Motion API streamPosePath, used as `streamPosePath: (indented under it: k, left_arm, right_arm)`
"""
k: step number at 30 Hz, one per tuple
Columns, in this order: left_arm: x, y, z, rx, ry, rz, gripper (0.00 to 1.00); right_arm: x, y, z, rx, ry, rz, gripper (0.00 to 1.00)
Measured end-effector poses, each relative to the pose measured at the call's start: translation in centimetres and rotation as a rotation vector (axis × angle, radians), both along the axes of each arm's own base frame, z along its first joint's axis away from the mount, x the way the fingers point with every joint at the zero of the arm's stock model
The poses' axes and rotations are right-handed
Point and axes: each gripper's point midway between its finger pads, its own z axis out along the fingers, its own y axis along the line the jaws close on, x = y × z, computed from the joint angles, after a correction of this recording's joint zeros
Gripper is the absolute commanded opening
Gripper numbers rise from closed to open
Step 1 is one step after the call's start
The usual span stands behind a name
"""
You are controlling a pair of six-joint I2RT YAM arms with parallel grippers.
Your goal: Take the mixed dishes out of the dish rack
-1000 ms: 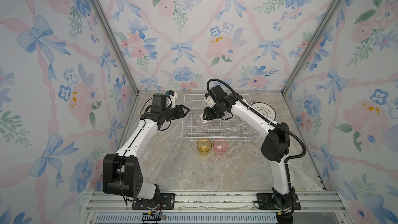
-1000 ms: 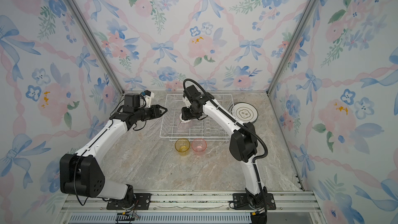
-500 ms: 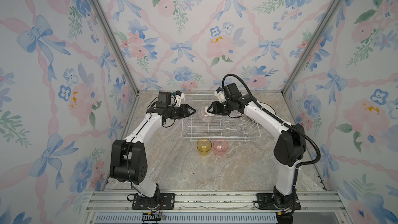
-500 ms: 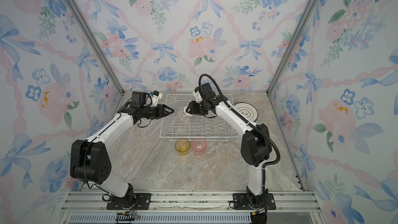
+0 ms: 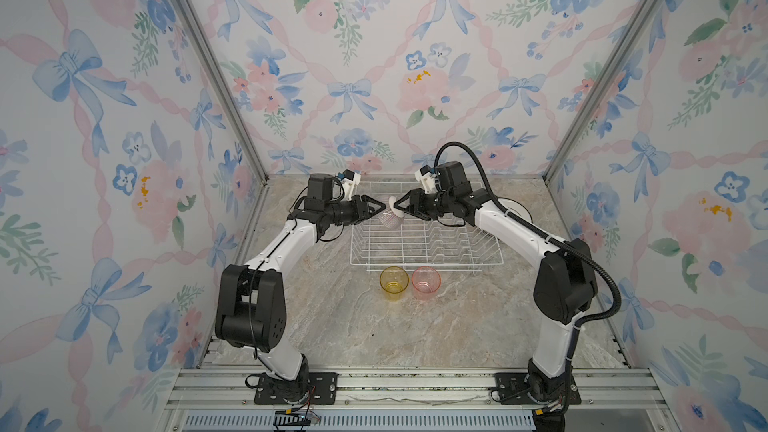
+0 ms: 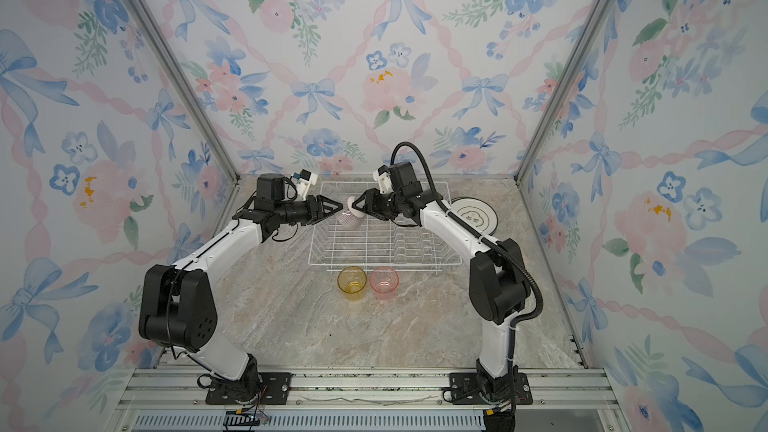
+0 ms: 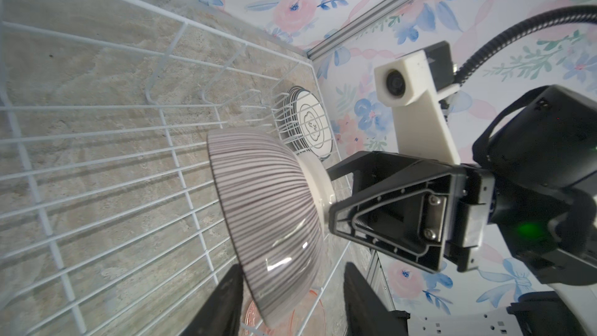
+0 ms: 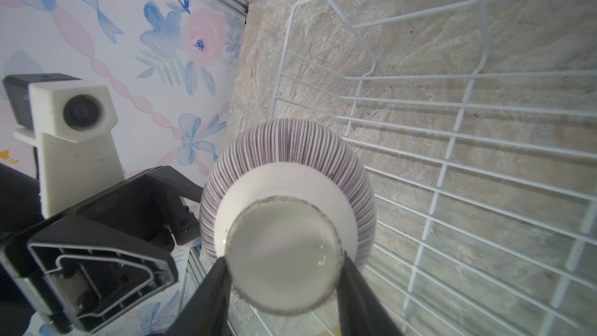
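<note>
The small purple-striped bowl [image 5: 390, 218] [image 6: 348, 219] hangs tilted on its side above the back left of the dish rack [image 5: 428, 263] [image 6: 386, 264]. My right gripper [image 5: 398, 209] [image 8: 284, 258] is shut on the bowl's white foot ring [image 8: 284, 253]. My left gripper [image 5: 380, 210] [image 7: 294, 269] faces it, open, its fingers on either side of the bowl's [image 7: 268, 214] rim with a wide gap. The yellow tumbler [image 5: 393, 282] and pink tumbler [image 5: 426, 282] stand upright on the table in front of the rack. A stack of plates [image 6: 473, 214] [image 7: 310, 127] lies right of the rack.
Upright prongs [image 5: 457, 238] fill the rack's right half. The floral walls close in the back and both sides. The two wrists nearly meet over the rack. Marble tabletop [image 5: 353, 326] stretches in front of the tumblers.
My right gripper has lifted the bowl out of the rack and turned it toward the left arm. My left gripper has swung right to meet the bowl's rim.
</note>
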Motion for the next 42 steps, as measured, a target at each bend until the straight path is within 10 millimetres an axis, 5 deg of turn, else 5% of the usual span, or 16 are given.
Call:
streamPosePath:
  k: [4, 18, 25, 36, 42]
  left_arm:
    - [-0.1, -0.2, -0.2, -0.038, 0.016, 0.004, 0.45]
    - [0.1, -0.5, 1.8, -0.101, -0.033, -0.002, 0.06]
    - [0.4, -0.4, 2.6, -0.108, -0.064, 0.012, 0.01]
    - [1.6, -2.7, 4.9, 0.027, -0.18, 0.001, 0.02]
    - [1.5, -2.1, 2.5, 0.116, -0.144, 0.035, 0.03]
  right_arm:
    - [0.2, 0.0, -0.3, 0.039, 0.029, -0.018, 0.28]
    - [0.8, 1.3, 2.9, 0.189, -0.004, -0.007, 0.27]
    - [0.8, 1.4, 2.9, 0.192, 0.002, -0.008, 0.26]
    - [2.0, -1.3, 4.5, -0.131, -0.145, -0.001, 0.28]
    - [0.6, -3.8, 1.1, -0.381, -0.119, 0.052, 0.26]
